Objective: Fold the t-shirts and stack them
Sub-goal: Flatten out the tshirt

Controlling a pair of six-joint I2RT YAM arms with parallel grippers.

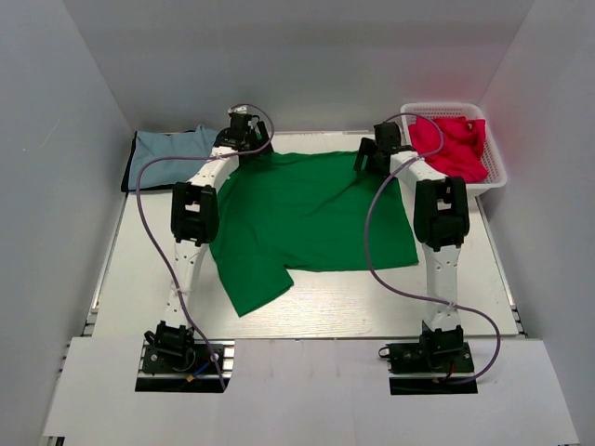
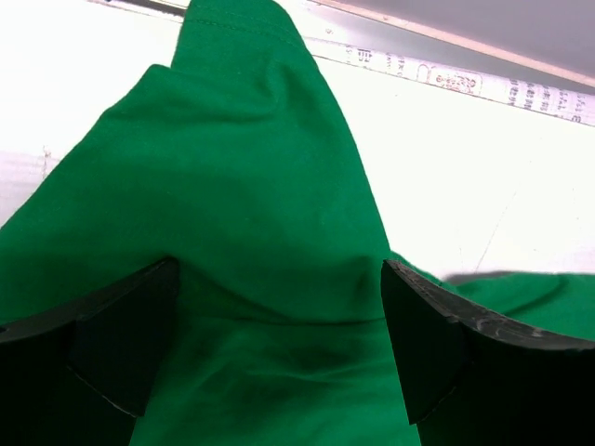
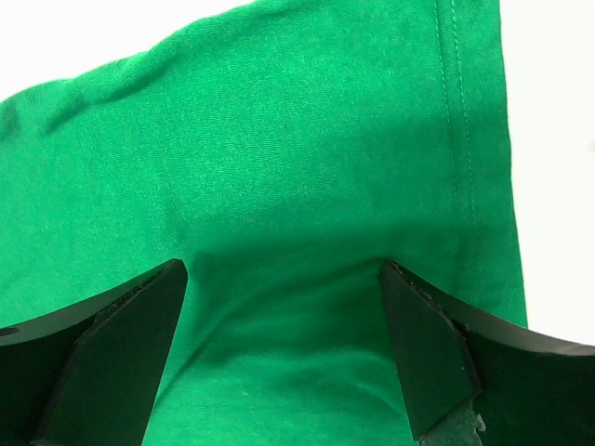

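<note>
Top view: green t-shirt [image 1: 311, 214] lies spread flat mid-table [image 1: 372, 311], with one sleeve trailing near left. Left gripper [image 1: 244, 137] and right gripper [image 1: 376, 153] both sit at its far edge. Blue shirt [image 1: 172, 153] lies folded far left. Red shirt [image 1: 451, 139] waits in the white basket [image 1: 498, 175]. Looks like the first fold is starting.

Left wrist: jaws apart, cloth humped between the fingers [image 2: 121, 344], nothing pinched yet.

Right wrist: jaws also apart over cloth, stitched hem [image 3: 457, 111] running down the right side.

My take: close both together, take the full thickness, lift level, and keep the spacing so the edge stays taut and square.
</note>
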